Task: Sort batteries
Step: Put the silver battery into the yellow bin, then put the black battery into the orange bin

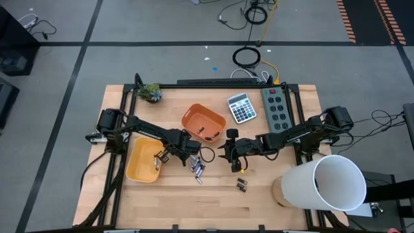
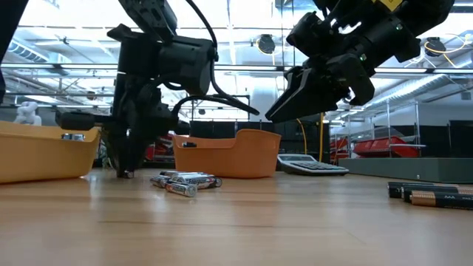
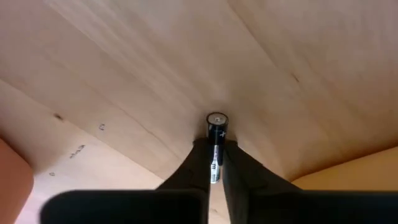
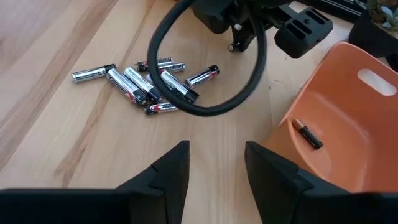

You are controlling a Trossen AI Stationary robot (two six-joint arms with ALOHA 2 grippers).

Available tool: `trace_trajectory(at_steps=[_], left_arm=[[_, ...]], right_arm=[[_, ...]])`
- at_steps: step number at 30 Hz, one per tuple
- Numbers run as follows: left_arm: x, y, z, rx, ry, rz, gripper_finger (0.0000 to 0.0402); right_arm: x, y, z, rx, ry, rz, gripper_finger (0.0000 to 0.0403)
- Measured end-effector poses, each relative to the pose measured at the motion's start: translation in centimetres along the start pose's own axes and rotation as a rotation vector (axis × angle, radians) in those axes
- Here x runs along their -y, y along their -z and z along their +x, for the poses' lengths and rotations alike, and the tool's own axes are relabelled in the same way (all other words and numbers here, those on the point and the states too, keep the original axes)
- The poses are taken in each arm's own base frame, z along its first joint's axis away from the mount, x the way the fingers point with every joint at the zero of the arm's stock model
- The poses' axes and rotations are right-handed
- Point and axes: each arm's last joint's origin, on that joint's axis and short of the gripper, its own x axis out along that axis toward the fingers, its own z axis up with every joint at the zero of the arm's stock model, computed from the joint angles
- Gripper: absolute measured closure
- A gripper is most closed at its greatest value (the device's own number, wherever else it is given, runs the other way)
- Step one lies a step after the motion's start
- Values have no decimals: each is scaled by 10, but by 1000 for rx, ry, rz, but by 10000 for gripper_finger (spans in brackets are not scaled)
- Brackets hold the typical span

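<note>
Several silvery-grey batteries (image 4: 149, 84) lie in a loose pile on the table, also seen in the low view as the pile (image 2: 185, 181) and from above as the pile (image 1: 197, 170). Three dark batteries (image 1: 241, 185) lie apart nearer the front edge. My left gripper (image 1: 162, 156) stands beside the yellow bin (image 1: 141, 162), pointing down, shut on one battery (image 3: 216, 127). My right gripper (image 4: 214, 163) hangs open above the table between the pile and the orange bin (image 4: 348, 118). That bin holds a dark battery (image 4: 308, 135). My left gripper pinches a battery between its two fingertips (image 3: 198, 155), coming from above and pointing down. The battery stands upright along the fingers, its free end (image 3: 216, 119) sticking out below them. That end (image 2: 127, 174) is at the table top; whether it touches I cannot tell.
A calculator (image 1: 241, 107) and a grey power strip (image 1: 277, 109) lie toward the far edge, with a small plant (image 1: 150, 92) at the far left. A big white cylinder (image 1: 330, 184) stands at the near right. A black cable (image 4: 205, 68) loops over the pile.
</note>
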Motion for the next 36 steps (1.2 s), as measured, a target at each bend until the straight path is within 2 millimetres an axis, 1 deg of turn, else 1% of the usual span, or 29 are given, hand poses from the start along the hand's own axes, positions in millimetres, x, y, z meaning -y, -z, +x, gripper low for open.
trace_trajectory(at_steps=[4, 7, 13, 15, 17, 19, 21, 23, 26, 28, 31, 34, 36], left_arm=[[3, -3, -3, -3, 2, -46, 382], [2, -5, -10, 13, 27, -124, 382], [-1, -8, -45, 92, 84, -286, 383], [1, -9, -58, 104, 157, -352, 383], [5, -6, -73, 93, 287, -459, 383], [10, 0, -81, 25, 402, -592, 383], [18, 7, -82, -98, 460, -688, 384], [27, 11, -81, -203, 465, -715, 384], [39, 12, -68, -256, 401, -736, 380], [46, 14, -59, -295, 359, -753, 360], [59, 18, -46, -383, 342, -738, 314], [67, 21, -42, -442, 332, -721, 276], [68, 20, -44, -444, 323, -714, 263]], right_arm=[[0, 0, 0, 0, 0, -3, 257], [0, 0, 0, 1, 0, -2, 257], [0, 0, 0, 1, 0, 3, 257], [0, 0, 0, -2, 0, 8, 257], [0, 1, 0, -10, -1, 11, 257], [0, 1, 0, -12, -2, 15, 257], [0, 1, 0, -14, -2, 16, 257], [-1, 2, 0, -20, -6, 17, 257], [-5, 2, -1, -25, -14, 15, 257], [-9, 2, -2, -25, -25, 17, 257], [-15, 1, -3, -23, -39, 12, 257], [-18, 0, -4, -20, -48, 6, 257], [-19, 0, -4, -20, -46, 16, 257]])
